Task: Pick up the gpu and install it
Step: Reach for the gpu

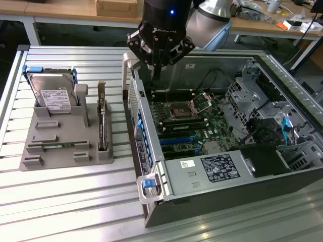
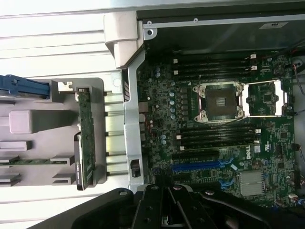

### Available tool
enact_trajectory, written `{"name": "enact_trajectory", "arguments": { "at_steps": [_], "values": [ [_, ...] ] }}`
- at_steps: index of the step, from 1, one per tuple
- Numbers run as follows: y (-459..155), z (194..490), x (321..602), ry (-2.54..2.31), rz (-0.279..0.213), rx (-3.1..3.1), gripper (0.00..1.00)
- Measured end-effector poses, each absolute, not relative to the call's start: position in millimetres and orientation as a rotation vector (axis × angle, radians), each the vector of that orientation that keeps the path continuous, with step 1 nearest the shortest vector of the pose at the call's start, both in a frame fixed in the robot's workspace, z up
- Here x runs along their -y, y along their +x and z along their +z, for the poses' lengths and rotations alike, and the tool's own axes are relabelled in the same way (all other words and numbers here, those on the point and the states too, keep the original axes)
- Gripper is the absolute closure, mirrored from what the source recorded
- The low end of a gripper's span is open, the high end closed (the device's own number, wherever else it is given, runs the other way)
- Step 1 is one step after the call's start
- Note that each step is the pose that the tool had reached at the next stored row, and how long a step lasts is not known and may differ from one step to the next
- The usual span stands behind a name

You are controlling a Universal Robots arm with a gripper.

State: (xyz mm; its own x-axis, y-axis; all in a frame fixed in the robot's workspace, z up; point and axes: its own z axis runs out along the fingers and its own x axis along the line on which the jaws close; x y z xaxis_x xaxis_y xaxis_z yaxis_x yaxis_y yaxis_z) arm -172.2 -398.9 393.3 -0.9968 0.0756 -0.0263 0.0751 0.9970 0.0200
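Observation:
The gpu (image 1: 102,123) stands on its edge in a slot of the grey holder (image 1: 60,151), on the exterior view's left, its green board and silver bracket end showing. In the wrist view the gpu (image 2: 86,138) appears as a thin green strip in the same holder. My gripper (image 1: 156,74) hangs over the left part of the open computer case (image 1: 202,171), to the right of the gpu and apart from it. Its fingers (image 2: 162,210) are shut with nothing between them. Below them lies the motherboard (image 2: 214,119) with a blue card slot (image 2: 200,166).
A silver hard drive (image 1: 50,93) with a white label leans in the holder's far end. A memory stick (image 1: 55,146) lies flat in the holder. The case holds a bare processor socket (image 1: 184,108), drive cages (image 1: 252,91) and cables. Wooden benches stand behind.

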Motion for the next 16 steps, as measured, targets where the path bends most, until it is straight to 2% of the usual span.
{"name": "enact_trajectory", "arguments": {
  "at_steps": [14,15,16],
  "values": [
    [-183,393,399,0.117,-0.010,-3.111,0.89],
    [-190,393,399,0.116,-0.043,-3.110,0.89],
    [-190,393,399,0.116,-0.044,-3.110,0.89]
  ]
}}
